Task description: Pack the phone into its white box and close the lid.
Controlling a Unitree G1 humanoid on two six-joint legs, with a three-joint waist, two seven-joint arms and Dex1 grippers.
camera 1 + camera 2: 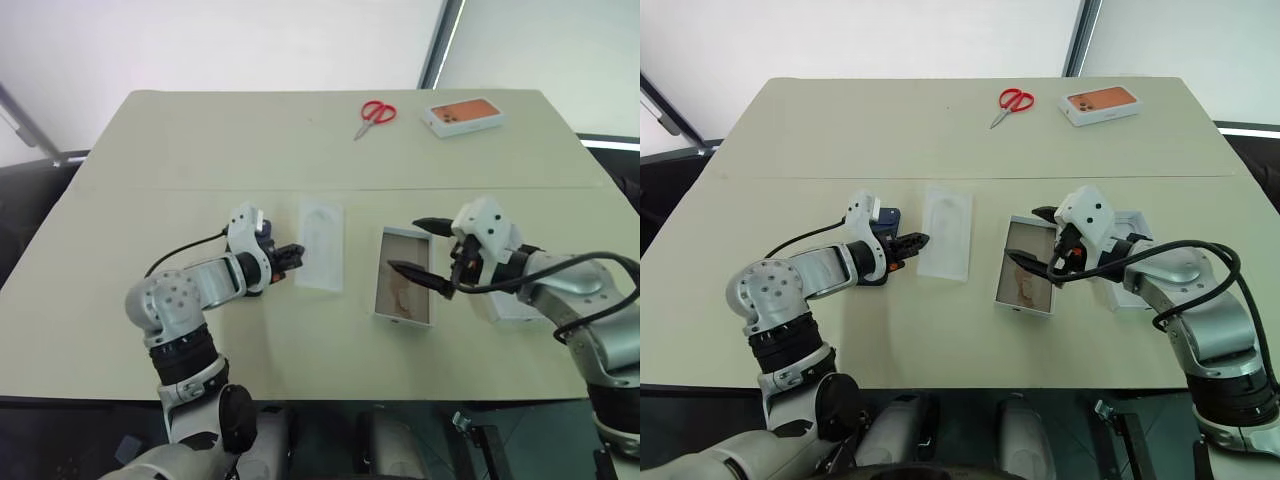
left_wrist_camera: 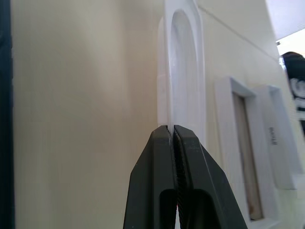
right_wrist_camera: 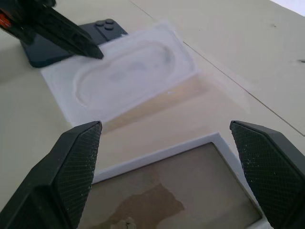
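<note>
Pincer tips on the left arm (image 1: 918, 240) are pressed together, holding the edge of a thin white insert (image 1: 944, 231); the phone (image 3: 71, 40) lies on the counter (image 1: 200, 140) just behind them. The right pincer (image 1: 417, 250) gapes wide and empty over the white box (image 1: 405, 287), with the lid (image 1: 1132, 262) beneath its wrist.

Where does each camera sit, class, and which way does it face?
Head views: above, looking down at the table and both arms.
Left wrist view: along the shut left gripper at the white insert.
Right wrist view: between the open right gripper fingers, over the white box.
Shared: insert and box appear in all.
</note>
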